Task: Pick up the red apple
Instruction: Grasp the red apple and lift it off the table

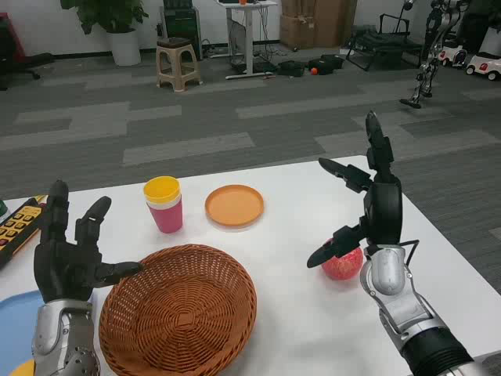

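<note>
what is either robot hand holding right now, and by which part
Nothing. The right robot hand is spread open beside the red apple, and the left robot hand is open near the wicker basket.

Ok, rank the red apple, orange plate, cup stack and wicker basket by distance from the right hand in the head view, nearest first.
1. Red apple: right beside the right hand, low on its inner side.
2. Orange plate: to its left, mid-table.
3. Wicker basket and cup stack: farther left; too close to call.

Both hands, the left hand [66, 254] and the right hand [374, 205], are black with long bumpy fingers. Each sits on a shiny silver forearm. The right forearm ends in a black cuff.
</note>
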Available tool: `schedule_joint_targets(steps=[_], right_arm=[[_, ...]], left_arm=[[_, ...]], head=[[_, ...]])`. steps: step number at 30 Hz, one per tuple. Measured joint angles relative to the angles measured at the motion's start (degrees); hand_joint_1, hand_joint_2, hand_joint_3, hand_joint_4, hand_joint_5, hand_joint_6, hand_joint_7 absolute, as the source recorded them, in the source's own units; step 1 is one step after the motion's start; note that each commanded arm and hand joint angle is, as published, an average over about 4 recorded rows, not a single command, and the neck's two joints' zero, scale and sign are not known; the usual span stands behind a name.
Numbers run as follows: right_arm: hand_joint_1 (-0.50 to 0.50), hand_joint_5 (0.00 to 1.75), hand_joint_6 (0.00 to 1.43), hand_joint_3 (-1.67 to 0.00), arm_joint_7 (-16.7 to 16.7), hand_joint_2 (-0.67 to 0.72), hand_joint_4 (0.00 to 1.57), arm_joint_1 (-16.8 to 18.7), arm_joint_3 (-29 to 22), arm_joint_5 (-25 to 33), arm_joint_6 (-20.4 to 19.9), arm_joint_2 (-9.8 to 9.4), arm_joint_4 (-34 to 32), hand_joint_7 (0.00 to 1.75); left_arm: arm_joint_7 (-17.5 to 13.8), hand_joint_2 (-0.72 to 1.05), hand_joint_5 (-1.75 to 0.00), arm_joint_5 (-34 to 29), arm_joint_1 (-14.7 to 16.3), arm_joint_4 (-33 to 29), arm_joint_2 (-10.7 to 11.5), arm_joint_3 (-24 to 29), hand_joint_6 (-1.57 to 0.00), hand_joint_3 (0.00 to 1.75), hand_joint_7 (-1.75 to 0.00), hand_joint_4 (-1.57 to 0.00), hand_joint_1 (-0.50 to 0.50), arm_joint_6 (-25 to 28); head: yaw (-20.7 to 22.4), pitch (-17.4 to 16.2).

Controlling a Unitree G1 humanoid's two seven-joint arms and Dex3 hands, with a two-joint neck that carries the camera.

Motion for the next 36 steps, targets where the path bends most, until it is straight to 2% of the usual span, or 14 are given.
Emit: schedule_joint_targets(steps=[2, 3, 5, 7, 18, 20, 25, 27, 31, 36], right_arm=[[-0.46, 0.0, 0.0, 0.0, 1.0, 0.72, 0.0, -0.2, -0.8, 0.5, 0.4, 0.09, -1.0, 0.0], [-0.46, 0.0, 0.0, 0.0, 1.9, 0.72, 0.0, -0.5, -1.7, 1.1, 0.7, 0.18, -2.1, 0.0], [-0.46, 0.0, 0.0, 0.0, 3.3, 0.72, 0.0, -1.7, -3.6, 2.3, 1.2, 0.28, -4.4, 0.0], [-0.46, 0.0, 0.0, 0.0, 3.7, 0.72, 0.0, -3.3, -4.9, 2.8, 1.3, 0.29, -5.9, 0.0], [-0.46, 0.0, 0.0, 0.0, 4.0, 0.72, 0.0, -3.8, -5.1, 2.8, 1.3, 0.31, -6.4, 0.0], [-0.46, 0.0, 0.0, 0.0, 4.0, 0.72, 0.0, -3.8, -5.1, 2.8, 1.3, 0.31, -6.4, 0.0], [-0.46, 0.0, 0.0, 0.0, 4.0, 0.72, 0.0, -3.7, -4.2, 2.8, 1.3, 0.29, -5.5, 0.0], [-0.46, 0.0, 0.0, 0.0, 4.0, 0.72, 0.0, -3.7, -3.5, 2.8, 1.4, 0.28, -5.2, 0.0], [-0.46, 0.0, 0.0, 0.0, 4.1, 0.72, 0.0, -3.4, -3.0, 2.8, 1.6, 0.21, -4.5, 0.0], [-0.46, 0.0, 0.0, 0.0, 5.5, 0.72, 0.0, -2.9, -2.1, 2.9, 2.1, -0.14, -3.2, 0.0]], left_arm=[[3.6, -0.55, -0.1, -0.4, 0.0, -0.3, 0.1, -1.9, 0.0, 0.0, 0.0, 0.0, -0.5, -2.9], [7.1, -0.55, -0.1, -0.9, 0.0, -0.7, 0.1, -3.6, 0.0, 0.0, 0.0, 0.0, -0.5, -5.8], [12.9, -0.55, -0.1, -1.9, 0.0, -1.8, 0.2, -6.4, 0.0, 0.0, 0.0, 0.0, -0.5, -11.1], [15.3, -0.55, -0.1, -2.5, -0.1, -2.4, 0.3, -7.4, 0.0, 0.0, 0.0, 0.0, -0.5, -13.5], [15.8, -0.55, -0.1, -2.6, -0.1, -2.4, 0.3, -7.6, 0.0, 0.0, 0.0, 0.0, -0.5, -13.8], [15.8, -0.55, -0.1, -2.6, -0.1, -2.4, 0.3, -7.6, 0.0, 0.0, 0.0, 0.0, -0.5, -13.8], [15.8, -0.55, -0.1, -2.7, -0.1, -2.4, 0.3, -7.6, 0.0, 0.0, 0.0, 0.0, -0.5, -13.8], [15.8, -0.55, -0.1, -2.7, -0.1, -2.2, 0.3, -7.6, 0.0, 0.0, 0.0, 0.0, -0.5, -13.8], [15.8, -0.53, -0.1, -2.7, -0.1, -2.0, 0.4, -7.6, 0.0, 0.0, 0.0, 0.0, -0.5, -13.8], [15.6, -0.46, -0.1, -2.4, -0.1, -1.8, 1.1, -7.6, 0.0, 0.0, -0.05, 0.0, -0.48, -13.3]], head=[[-2.4, 1.8], [-4.8, 3.5], [-4.7, 3.6], [-4.6, 3.5], [-4.8, 2.7], [-4.9, 1.0], [-4.7, -7.7], [-4.5, -10.2], [-3.8, -13.1], [-2.6, -14.6]])
